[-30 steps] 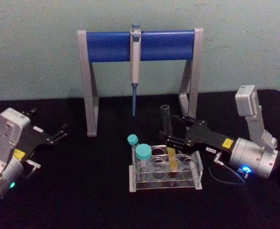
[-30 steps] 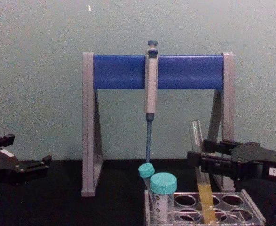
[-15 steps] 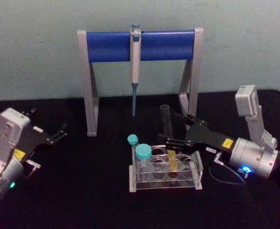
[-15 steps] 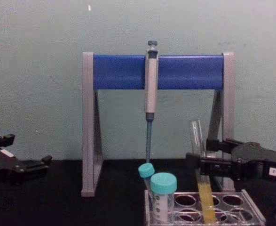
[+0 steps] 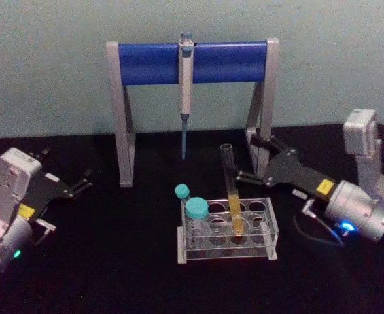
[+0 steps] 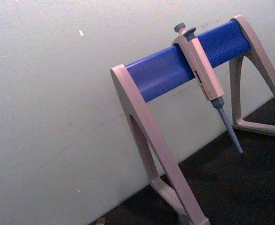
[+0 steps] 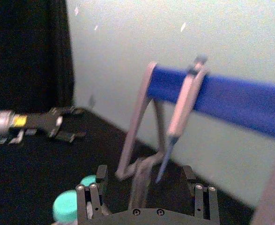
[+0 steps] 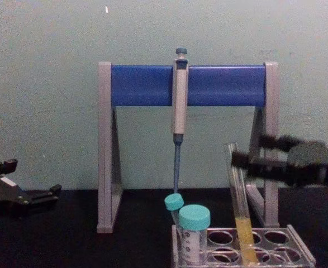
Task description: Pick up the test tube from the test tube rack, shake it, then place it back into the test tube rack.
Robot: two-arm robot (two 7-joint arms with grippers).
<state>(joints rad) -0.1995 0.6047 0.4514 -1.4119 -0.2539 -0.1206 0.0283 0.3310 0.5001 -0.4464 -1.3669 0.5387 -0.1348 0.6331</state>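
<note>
The long clear glass test tube [image 5: 231, 190] of yellow-orange liquid stands tilted in the small clear plastic rack [image 5: 227, 230] on the black table [image 5: 126, 261], beside 2 teal-capped tubes [image 5: 192, 212]. The right gripper [image 5: 252, 157] hovers just to the right of it, fingers spread, gripping nothing. The left gripper [image 5: 80, 182] rests open at the table's left.

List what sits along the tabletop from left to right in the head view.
Left claw → teal-capped tubes → test tube → right claw.
</note>
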